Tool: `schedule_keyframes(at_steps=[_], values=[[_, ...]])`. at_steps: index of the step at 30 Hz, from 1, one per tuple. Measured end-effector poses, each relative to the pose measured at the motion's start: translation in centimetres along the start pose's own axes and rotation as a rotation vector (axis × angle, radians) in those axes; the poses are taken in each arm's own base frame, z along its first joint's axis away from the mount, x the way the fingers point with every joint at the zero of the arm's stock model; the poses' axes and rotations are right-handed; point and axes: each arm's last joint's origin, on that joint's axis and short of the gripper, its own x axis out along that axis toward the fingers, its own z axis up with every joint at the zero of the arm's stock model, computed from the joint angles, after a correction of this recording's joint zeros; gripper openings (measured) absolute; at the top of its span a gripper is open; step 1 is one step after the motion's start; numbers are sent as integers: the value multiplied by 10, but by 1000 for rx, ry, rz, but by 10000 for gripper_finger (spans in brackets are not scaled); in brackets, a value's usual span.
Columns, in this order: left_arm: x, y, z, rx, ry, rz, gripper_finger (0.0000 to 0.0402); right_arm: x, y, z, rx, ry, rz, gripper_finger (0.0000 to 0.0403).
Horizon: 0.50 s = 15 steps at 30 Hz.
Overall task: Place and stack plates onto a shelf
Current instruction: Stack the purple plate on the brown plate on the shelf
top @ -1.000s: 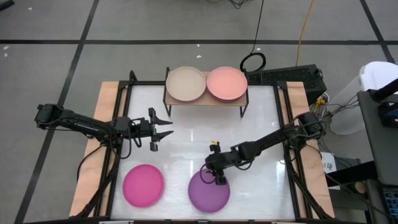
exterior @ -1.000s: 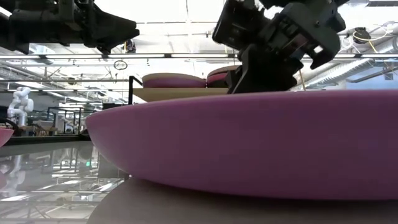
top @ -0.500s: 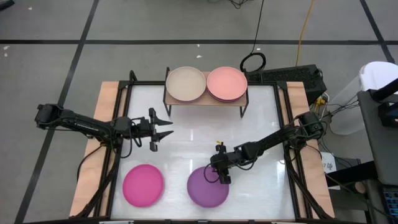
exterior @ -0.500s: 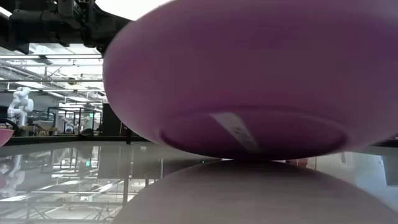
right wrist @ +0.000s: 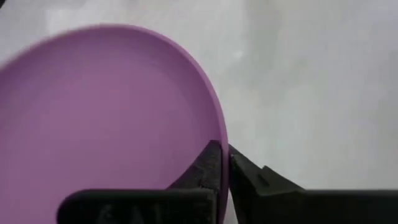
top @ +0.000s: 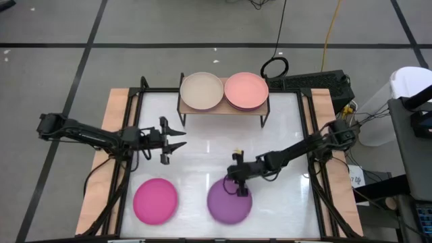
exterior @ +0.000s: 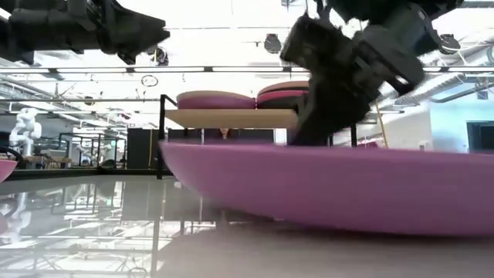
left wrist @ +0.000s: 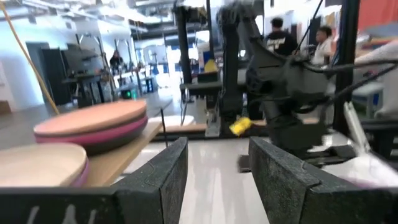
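A purple plate (top: 228,204) is at the table's near middle, in my right gripper (top: 239,187), which is shut on its far rim. A magenta plate (top: 155,200) lies flat on the table at the near left. The shelf (top: 223,109) stands at the far middle. On it a beige plate (top: 201,91) lies at the left, and a pale pink plate (top: 246,89) lies on another plate at the right. My left gripper (top: 181,140) hovers open and empty over the table's left middle, pointing right. My right gripper pinches the purple plate's far rim (right wrist: 219,144), one finger inside the plate and one outside (right wrist: 249,177). The fingers come from above and the far right, slanting down. The plate (exterior: 332,185) sits nearly level, low over the table; whether its underside touches, I cannot tell.
Bare white table lies between the shelf and the two near plates. Wooden side boards (top: 115,135) and black frame rails run along the table's left and right edges. Cables and a black unit (top: 317,84) lie behind the shelf's right end.
My right gripper has shut on the purple plate's far rim. The plate tipped up, showing its underside in the low view, then came back down nearly level a little farther from the near edge.
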Motion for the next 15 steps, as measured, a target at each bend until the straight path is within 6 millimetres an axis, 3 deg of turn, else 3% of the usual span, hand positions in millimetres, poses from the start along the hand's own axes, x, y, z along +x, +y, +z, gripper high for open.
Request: schedule_keyframes(at_steps=[7, 15], values=[[-15, 0, 20, -26, -106, -17, 177, -61, -29, 47, -21, -313, -271, 1], [-21, -1, 22, -21, -106, -32, 177, -145, -109, 95, 130, -828, -600, 1]])
